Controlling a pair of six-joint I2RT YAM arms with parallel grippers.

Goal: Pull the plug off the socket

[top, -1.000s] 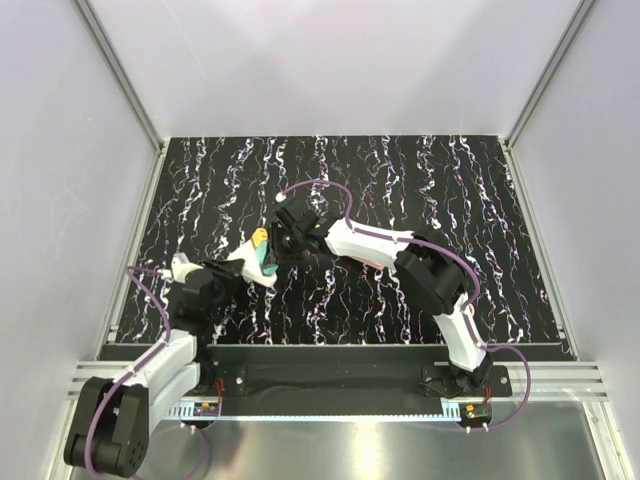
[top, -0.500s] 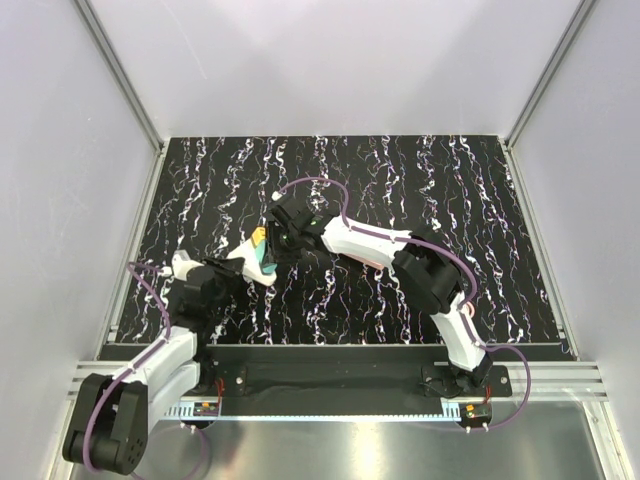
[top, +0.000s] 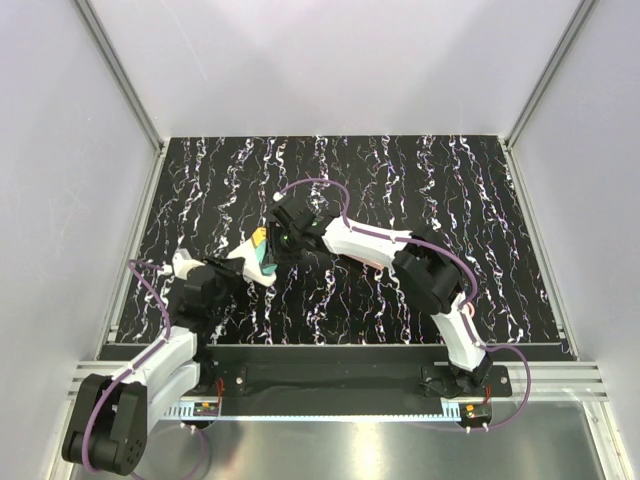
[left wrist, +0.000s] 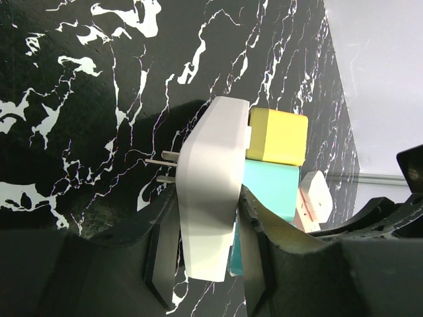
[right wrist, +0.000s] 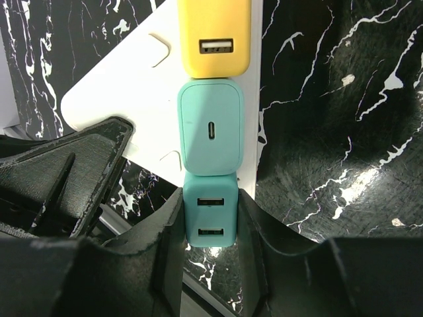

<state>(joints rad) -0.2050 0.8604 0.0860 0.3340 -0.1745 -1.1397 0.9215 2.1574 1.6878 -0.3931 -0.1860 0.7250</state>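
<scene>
The white rounded-triangle socket (left wrist: 208,191) is clamped between my left gripper's (left wrist: 205,257) jaws and held above the table, its metal prongs pointing left. It also shows in the top view (top: 243,264). A yellow plug (right wrist: 214,36), a teal USB-C plug (right wrist: 211,129) and a teal two-port USB plug (right wrist: 209,218) sit in a row on its face. My right gripper (right wrist: 209,231) is shut on the sides of the two-port plug, which still sits against the socket. In the top view the two grippers meet at centre left, the right gripper (top: 272,246) next to the left gripper (top: 240,272).
The black marbled table top (top: 400,190) spreads around the grippers. White walls stand on three sides, with metal rails at the corners (top: 125,90). The right arm's purple cable (top: 320,184) loops above the wrist.
My right gripper has stayed almost still at the plugs on the socket. The left arm has held the socket almost still.
</scene>
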